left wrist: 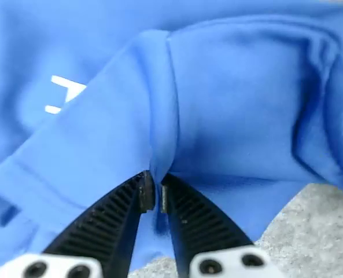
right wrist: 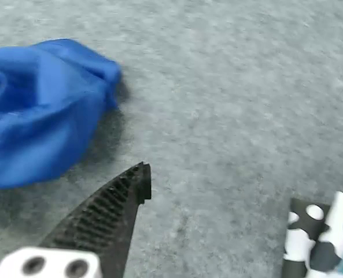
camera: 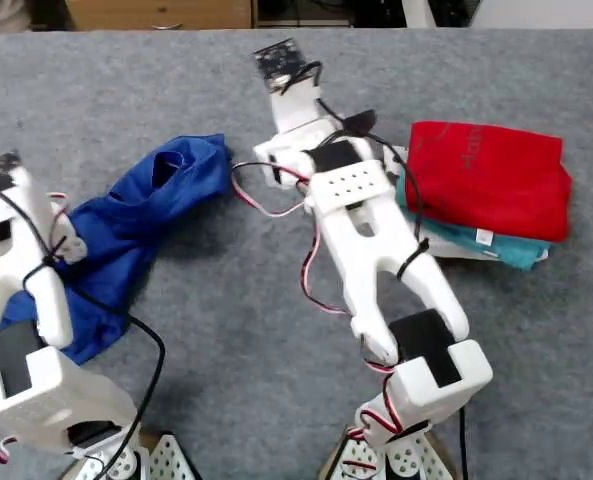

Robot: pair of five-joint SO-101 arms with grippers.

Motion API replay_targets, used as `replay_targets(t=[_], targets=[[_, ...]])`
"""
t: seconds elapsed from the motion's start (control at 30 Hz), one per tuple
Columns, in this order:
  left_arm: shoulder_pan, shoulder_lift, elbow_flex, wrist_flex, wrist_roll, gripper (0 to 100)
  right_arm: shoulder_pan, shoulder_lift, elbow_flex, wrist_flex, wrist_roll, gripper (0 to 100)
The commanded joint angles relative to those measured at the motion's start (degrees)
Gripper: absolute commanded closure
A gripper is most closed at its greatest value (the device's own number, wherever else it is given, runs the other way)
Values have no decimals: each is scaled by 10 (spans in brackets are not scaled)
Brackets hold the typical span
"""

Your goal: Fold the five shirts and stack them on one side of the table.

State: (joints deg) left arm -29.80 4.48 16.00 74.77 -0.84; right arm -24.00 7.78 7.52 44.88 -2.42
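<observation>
At nine o'clock on the table [camera: 226, 330], your left gripper [left wrist: 155, 197] is clamped on a ridge of the blue shirt [camera: 136, 215]; lift gently and spread it flat before you fold.

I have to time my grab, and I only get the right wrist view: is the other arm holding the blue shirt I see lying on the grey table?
Observer: Yes. The left gripper has its jaws shut on a fold of the blue shirt.
Operator: Is there a stack yet?
Observer: Yes, beside the right arm in the high view: a folded red shirt on top, a teal shirt under it.
</observation>
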Motion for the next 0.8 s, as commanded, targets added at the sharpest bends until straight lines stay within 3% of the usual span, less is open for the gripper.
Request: replay_targets(t=[0.0, 0.1, 0.27, 0.5, 0.77], targets=[[-40, -6, -82, 41, 5, 982, -41, -6, -43, 15, 6, 505], [-73, -6, -140, 75, 5, 982, -76, -1, -84, 37, 13, 604], [-126, -8, -236, 148, 5, 982, -136, 50, -212, 130, 94, 734], [-128, -6, -256, 209, 5, 982, -213, 271, -480, 268, 185, 659], [-127, -5, -256, 214, 5, 982, -268, 548, -832, 375, 192, 641]])
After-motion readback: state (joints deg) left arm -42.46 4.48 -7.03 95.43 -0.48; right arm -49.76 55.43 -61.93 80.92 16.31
